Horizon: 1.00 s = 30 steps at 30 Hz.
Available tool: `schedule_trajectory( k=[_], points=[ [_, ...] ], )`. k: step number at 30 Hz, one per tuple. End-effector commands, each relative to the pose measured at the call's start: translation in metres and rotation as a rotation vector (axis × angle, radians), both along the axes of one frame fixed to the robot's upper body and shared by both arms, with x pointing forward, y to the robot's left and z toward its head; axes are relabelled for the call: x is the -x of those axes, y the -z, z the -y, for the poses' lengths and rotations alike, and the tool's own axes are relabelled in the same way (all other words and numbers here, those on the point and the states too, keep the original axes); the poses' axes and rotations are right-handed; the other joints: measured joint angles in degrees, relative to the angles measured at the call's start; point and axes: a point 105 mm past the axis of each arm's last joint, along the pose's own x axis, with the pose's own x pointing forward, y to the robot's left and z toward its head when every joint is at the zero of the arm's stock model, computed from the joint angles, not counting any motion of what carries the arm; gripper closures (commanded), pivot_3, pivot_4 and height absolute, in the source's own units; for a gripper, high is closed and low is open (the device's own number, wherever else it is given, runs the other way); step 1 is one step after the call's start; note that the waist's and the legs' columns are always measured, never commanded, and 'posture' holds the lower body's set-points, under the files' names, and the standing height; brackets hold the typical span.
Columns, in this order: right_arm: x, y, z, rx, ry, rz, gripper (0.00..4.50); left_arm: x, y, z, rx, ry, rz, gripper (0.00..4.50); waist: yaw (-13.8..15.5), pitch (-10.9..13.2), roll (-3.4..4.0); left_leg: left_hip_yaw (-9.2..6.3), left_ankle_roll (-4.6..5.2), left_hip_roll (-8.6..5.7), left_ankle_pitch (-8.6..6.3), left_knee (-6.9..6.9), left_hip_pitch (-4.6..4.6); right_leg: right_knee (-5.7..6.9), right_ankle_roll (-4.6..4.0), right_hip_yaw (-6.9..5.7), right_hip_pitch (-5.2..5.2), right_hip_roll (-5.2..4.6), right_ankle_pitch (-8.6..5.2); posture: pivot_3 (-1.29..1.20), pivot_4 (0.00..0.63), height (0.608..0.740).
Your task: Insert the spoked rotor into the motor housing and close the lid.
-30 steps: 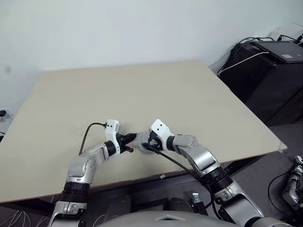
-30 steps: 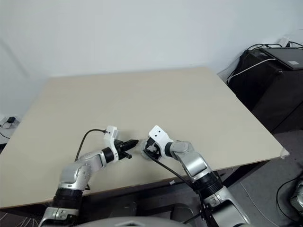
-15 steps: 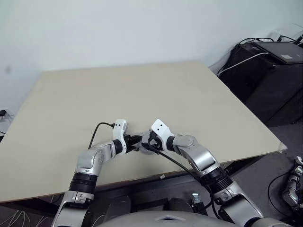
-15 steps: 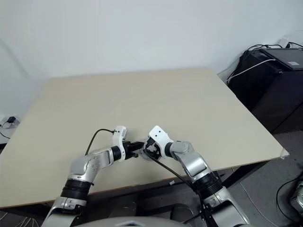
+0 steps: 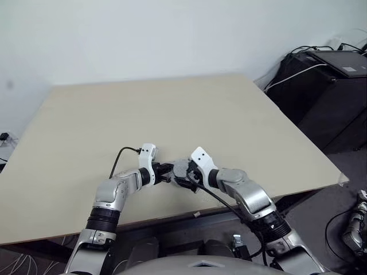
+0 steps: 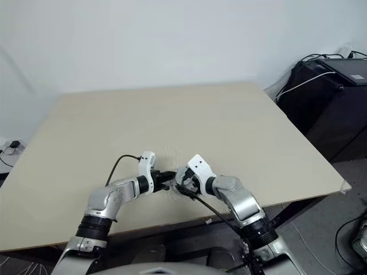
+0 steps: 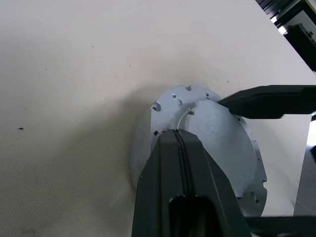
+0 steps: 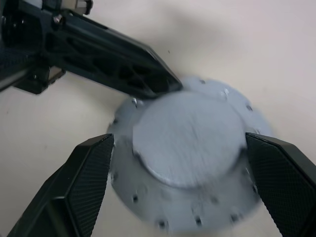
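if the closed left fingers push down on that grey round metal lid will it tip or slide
The grey round metal lid looks rigid, so it probably won't flex. It lies flat and low on the beige table, so tipping seems unlikely. Its smooth raised centre may let the shut left gripper skid; the open right gripper straddles it and could catch a slide.

The silvery-grey round metal lid [image 8: 190, 148] lies on the beige tabletop [image 5: 172, 109] near its front edge, between the left gripper [image 7: 181, 136] and right gripper [image 8: 177, 177].
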Motion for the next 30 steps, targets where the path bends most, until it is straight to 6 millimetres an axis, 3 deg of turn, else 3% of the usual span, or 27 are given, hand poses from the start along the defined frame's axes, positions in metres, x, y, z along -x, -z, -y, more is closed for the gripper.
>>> schedule_trajectory(
  k=[1, 6, 11, 15, 22, 30],
  points=[
    [-0.007, -0.031, 0.008, -0.051, 0.027, 0.086, 0.04, 0.004, 0.006, 0.005, -0.018, 0.027, -0.022, 4.50, 0.00, 0.05, -0.03, 0.00, 0.00, 0.00, 0.00, 0.00, 0.00, 0.00, 0.00, 0.01, 0.00, 0.00, 0.00, 0.00, 0.000, 0.740],
    [-0.008, -0.039, 0.025, -0.100, 0.134, 0.095, 0.04, 0.003, 0.004, 0.007, -0.015, 0.036, -0.014, 4.50, 0.27, 0.09, -0.07, -0.05, 0.00, 0.00, 0.00, -0.05, -0.01, -0.02, 0.00, -0.02, -0.01, 0.00, -0.01, 0.00, 0.000, 0.740],
    [-0.001, -0.021, 0.032, -0.188, 0.288, -0.033, 0.04, 0.004, 0.003, 0.008, -0.012, 0.048, -0.009, 4.50, 0.43, 0.13, -0.08, -0.04, 0.01, 0.00, -0.01, -0.10, -0.05, -0.10, -0.01, -0.01, -0.03, 0.00, -0.01, 0.00, 0.000, 0.740],
    [0.001, -0.007, 0.026, -0.327, 0.441, -0.187, 0.04, 0.004, 0.004, 0.009, -0.010, 0.052, -0.009, 4.50, 0.43, 0.16, -0.03, -0.05, 0.00, 0.01, 0.00, -0.16, -0.04, -0.08, -0.01, 0.00, -0.06, 0.00, -0.01, 0.00, 0.000, 0.740],
    [-0.009, -0.004, 0.025, -0.558, 0.636, -0.363, 0.04, 0.005, 0.003, 0.008, -0.008, 0.050, -0.006, 4.50, 0.48, 0.25, 0.11, -0.04, 0.00, -0.13, 0.00, -0.25, -0.07, -0.11, -0.01, 0.02, -0.08, -0.10, 0.00, 0.00, 0.000, 0.740],
    [-0.010, -0.001, 0.019, -0.616, 0.665, -0.490, 0.04, 0.007, 0.004, 0.007, -0.007, 0.045, -0.005, 4.50, 0.37, 0.35, 0.34, -0.03, -0.01, -0.21, 0.01, -0.43, -0.04, -0.11, -0.01, 0.00, -0.15, -0.15, -0.01, 0.00, 0.000, 0.740]
  ],
)
